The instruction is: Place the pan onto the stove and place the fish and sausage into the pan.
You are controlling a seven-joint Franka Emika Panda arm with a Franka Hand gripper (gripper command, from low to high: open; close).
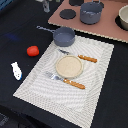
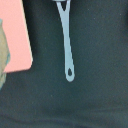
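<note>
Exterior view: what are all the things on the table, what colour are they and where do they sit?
pan: 1, grey-blue, on the placemat's far corner, handle toward the exterior view's left
stove: 1, pinkish-tan with black burners, far side
pot: 1, grey, on the stove
sausage: 1, red, on the dark table beside the placemat
fish: 1, white, on the dark table, nearer than the sausage
placemat: 1, pale woven, middle
plate: 1, tan, on the placemat
knife: 1, orange handle, beyond the plate
fork: 1, orange handle, before the plate
bowl: 1, pale, at the stove's right edge
pincer: fingertips at the view's top edge
</note>
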